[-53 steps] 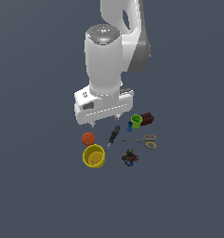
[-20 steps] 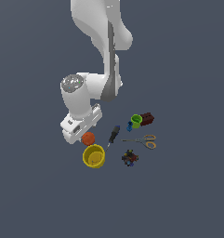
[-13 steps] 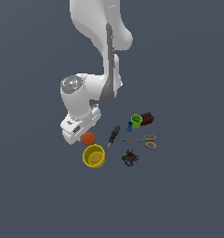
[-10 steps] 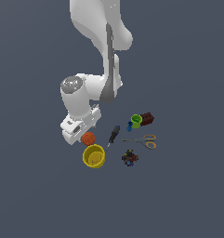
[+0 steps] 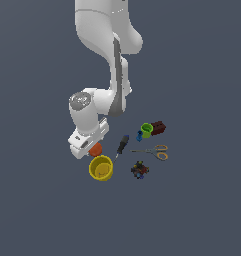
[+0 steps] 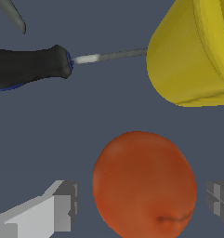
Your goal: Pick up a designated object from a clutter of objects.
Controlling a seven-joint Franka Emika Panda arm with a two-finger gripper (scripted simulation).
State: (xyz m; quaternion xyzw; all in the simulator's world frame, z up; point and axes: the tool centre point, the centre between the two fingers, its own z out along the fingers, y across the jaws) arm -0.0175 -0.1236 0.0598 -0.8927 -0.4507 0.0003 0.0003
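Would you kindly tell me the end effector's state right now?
End effector: open, its fingers on either side of the orange-red ball, not yet closed on it.

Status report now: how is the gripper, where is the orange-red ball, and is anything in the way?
Gripper open, fingers astride orange-red ball, no contact seen. Ball on the floor. Yellow cup close beside it, not between the fingers.
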